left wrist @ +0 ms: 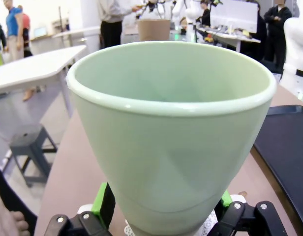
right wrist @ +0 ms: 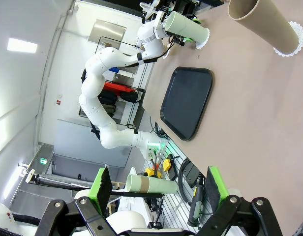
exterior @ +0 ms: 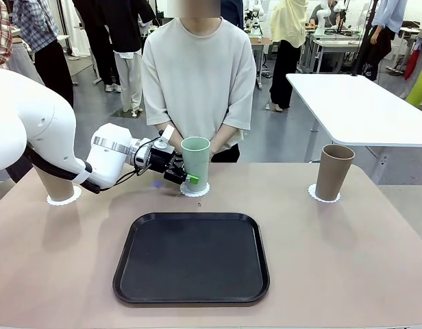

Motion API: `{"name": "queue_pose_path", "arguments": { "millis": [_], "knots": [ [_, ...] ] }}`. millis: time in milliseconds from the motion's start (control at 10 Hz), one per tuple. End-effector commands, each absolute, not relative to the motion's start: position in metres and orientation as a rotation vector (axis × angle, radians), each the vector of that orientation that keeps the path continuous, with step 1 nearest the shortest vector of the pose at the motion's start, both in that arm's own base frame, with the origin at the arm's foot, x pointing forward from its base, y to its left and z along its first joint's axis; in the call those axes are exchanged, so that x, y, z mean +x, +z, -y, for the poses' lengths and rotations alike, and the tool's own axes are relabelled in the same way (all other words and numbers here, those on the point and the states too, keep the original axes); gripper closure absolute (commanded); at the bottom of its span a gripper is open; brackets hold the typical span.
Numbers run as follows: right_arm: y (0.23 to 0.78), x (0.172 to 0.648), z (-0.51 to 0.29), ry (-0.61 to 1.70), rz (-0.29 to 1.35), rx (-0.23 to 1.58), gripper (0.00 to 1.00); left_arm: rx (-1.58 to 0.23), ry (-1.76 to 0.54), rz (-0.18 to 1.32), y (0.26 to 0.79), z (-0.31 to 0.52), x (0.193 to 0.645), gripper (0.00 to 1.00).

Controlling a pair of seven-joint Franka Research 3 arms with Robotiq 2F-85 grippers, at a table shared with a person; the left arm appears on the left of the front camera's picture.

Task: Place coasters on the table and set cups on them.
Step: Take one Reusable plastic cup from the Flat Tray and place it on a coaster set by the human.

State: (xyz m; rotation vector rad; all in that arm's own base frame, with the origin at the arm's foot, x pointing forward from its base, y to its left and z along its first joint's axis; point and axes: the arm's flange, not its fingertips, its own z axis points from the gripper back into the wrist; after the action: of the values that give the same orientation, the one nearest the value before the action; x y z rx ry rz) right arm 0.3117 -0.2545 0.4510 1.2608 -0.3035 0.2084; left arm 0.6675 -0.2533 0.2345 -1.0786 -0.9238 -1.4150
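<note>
Mint cup (exterior: 195, 160) stands upright on its coaster (exterior: 195, 190) at far centre of the table (exterior: 348, 260), left gripper (exterior: 184, 174) jaws spread either side of its base, apparently just set down; right gripper (right wrist: 156, 189) jaws spread, empty.

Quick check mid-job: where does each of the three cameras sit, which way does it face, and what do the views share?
Front: fixed on the robot's side, facing the person across the table; left arm reaches the mint cup.
Left wrist: behind the left gripper, facing the mint cup between open fingers, on a coaster.
Right wrist: rolled, above the table, open right gripper at bottom, left arm far off.
Shared: all three show the mint cup; front and right wrist share the tray.
</note>
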Motion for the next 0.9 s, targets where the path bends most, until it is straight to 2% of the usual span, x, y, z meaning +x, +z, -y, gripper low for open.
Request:
{"name": "queue_pose_path", "arguments": {
  "millis": [0,800],
  "knots": [
    [0.451,0.312,0.255,0.209,0.308,1.261,0.00,-1.055,-1.422,0.901,0.239,0.251,0.676,0.00],
    [0.451,0.312,0.255,0.209,0.308,1.261,0.00,-0.869,-1.531,0.880,0.279,0.206,0.661,0.00]
  ]
}}
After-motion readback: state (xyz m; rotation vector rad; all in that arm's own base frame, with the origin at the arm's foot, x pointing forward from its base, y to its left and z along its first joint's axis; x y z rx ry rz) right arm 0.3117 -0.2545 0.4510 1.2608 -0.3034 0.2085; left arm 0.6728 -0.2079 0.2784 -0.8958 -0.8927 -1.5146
